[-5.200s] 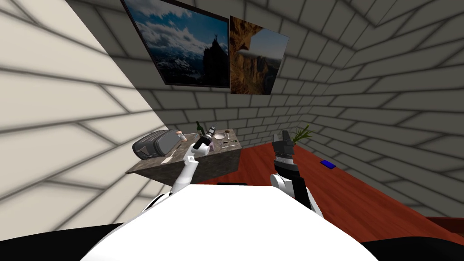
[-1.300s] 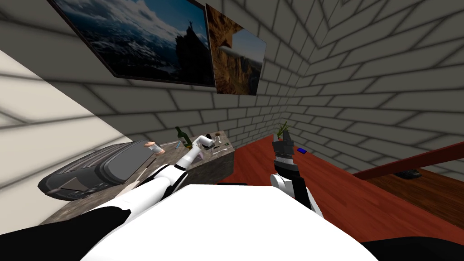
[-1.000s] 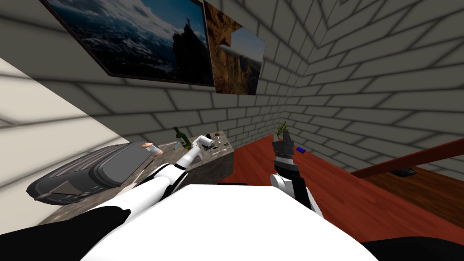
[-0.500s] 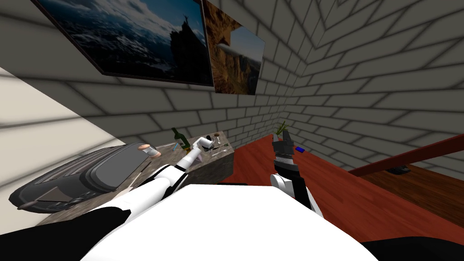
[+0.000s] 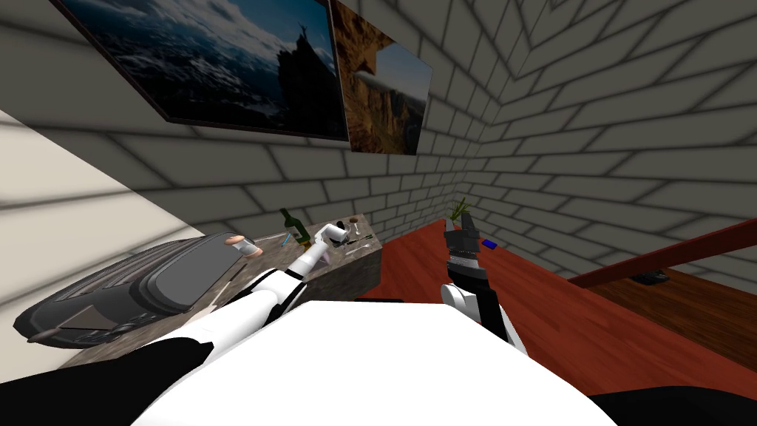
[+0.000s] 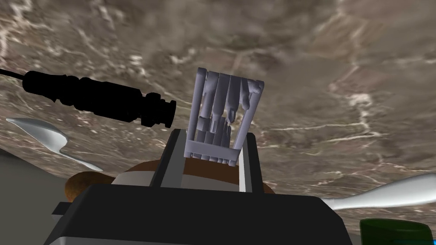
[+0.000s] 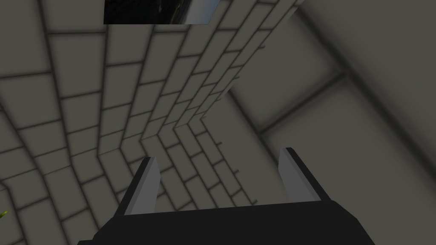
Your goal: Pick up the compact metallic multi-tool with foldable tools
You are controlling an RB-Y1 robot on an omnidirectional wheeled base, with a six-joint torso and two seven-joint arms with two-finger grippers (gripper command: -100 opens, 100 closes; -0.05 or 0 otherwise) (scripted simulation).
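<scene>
A brown marbled countertop (image 6: pixel 340 64) carries a large dark case (image 5: pixel 140 285) at its near end. The right gripper (image 7: pixel 218 155), held up clear of the counter, has its fingers spread wide. Toward the far end, the left gripper (image 6: pixel 213 135) clamps the base of the pale grey multi-tool (image 6: pixel 223 102), beside a black cylinder (image 6: pixel 98 100) and a spoon (image 6: pixel 42 134).

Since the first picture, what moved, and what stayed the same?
I moved nearer the table, and my left end effector reached farther and lower across it. It is shut on the grey multi-tool. My right end effector stayed raised, fingers open. Nothing visibly shifted in the last half second.
</scene>
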